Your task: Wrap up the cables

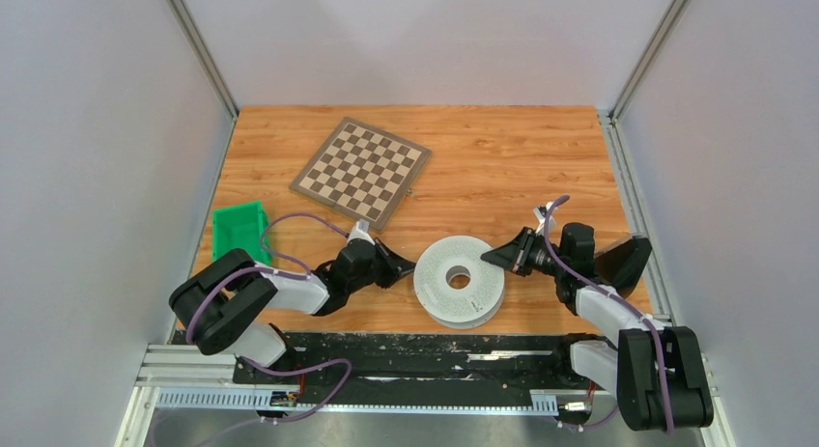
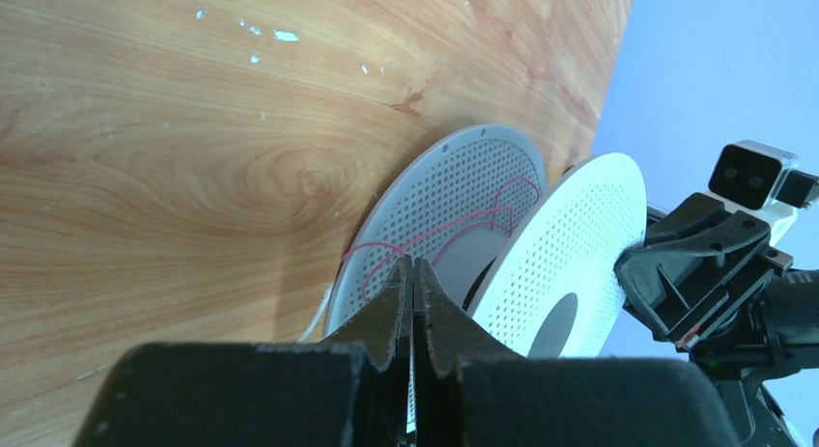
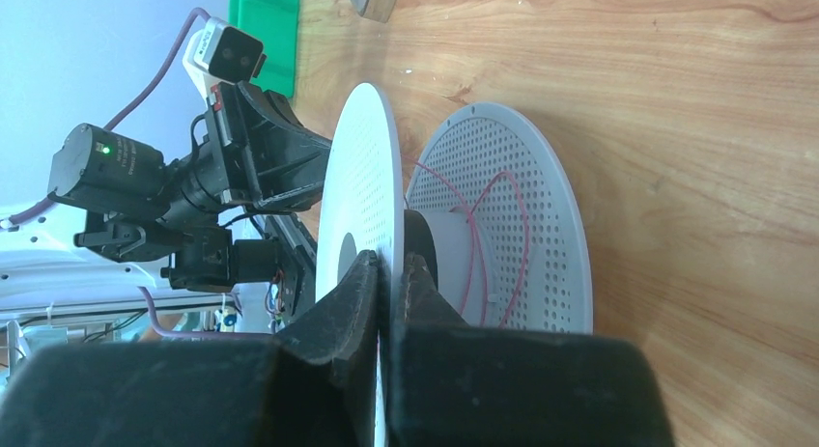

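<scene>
We find the white perforated spool (image 1: 478,285) resting flat on the wooden table (image 1: 502,157), with one flange on the wood and the other raised above it on a central hub. A thin red cable (image 3: 524,244) loops loosely around that hub in the gap between the two flanges, and its slack curves lie against the lower flange. The right gripper (image 3: 390,264) comes in low from the spool's right side. Its fingers are clamped on the rim of the upper flange, one above it and one below. The left gripper (image 2: 413,264) reaches in from the spool's left side, with its tips at the gap between the flanges. Its jaws are pressed together and the cable runs right up to their tips, though we cannot tell whether it is pinched there. Beyond the spool and to its left, a chessboard (image 1: 361,171) lies at an angle. A green bin (image 1: 239,231) sits further left of the spool, well apart from it.
</scene>
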Robot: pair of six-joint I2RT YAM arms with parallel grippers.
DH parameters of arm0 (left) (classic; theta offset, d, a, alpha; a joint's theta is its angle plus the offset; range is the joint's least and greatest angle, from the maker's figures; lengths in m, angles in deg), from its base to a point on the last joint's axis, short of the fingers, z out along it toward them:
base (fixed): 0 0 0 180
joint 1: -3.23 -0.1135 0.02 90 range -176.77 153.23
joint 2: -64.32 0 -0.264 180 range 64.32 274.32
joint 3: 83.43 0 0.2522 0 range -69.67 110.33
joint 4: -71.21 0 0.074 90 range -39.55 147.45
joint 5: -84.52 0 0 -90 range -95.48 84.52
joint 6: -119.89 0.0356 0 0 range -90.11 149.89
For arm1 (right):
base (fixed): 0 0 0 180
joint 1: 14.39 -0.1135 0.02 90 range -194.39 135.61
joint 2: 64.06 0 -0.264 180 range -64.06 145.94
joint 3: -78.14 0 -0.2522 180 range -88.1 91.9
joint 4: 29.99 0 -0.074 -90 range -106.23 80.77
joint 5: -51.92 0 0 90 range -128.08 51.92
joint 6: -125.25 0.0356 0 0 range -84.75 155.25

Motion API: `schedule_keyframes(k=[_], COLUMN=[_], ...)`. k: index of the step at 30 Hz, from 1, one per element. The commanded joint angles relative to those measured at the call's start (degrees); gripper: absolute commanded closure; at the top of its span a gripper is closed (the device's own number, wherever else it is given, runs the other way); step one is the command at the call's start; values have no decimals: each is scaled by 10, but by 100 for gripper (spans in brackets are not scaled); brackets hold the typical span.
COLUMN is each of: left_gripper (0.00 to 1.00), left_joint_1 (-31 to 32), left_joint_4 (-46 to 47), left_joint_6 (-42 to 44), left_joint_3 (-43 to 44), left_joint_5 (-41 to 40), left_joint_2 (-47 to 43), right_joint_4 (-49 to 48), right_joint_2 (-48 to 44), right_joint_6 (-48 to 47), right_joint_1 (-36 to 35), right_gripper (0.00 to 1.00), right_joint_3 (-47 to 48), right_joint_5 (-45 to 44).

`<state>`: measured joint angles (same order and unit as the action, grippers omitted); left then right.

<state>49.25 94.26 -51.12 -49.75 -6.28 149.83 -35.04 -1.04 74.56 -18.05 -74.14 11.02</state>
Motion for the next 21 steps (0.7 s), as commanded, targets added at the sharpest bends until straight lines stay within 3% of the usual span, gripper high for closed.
schedule_keyframes(k=[1, 10, 16, 21], left_gripper=[100, 100, 100, 100], left_joint_1=[1, 1, 0, -1], left_joint_4=[-6, 20, 80, 77], left_joint_6=[39, 60, 107, 163], left_joint_3=[17, 20, 32, 63], left_joint_5=[-27, -32, -6, 4], left_joint_2=[-29, -12, 25, 49], right_joint_4=[51, 24, 1, -29], right_joint_2=[-3, 10, 30, 61], right_joint_6=[-92, -88, -89, -82], right_joint_1=[1, 4, 4, 4], right_gripper=[100, 100, 100, 100], right_joint_3=[-8, -6, -10, -13], right_joint_5=[-50, -28, -7, 12])
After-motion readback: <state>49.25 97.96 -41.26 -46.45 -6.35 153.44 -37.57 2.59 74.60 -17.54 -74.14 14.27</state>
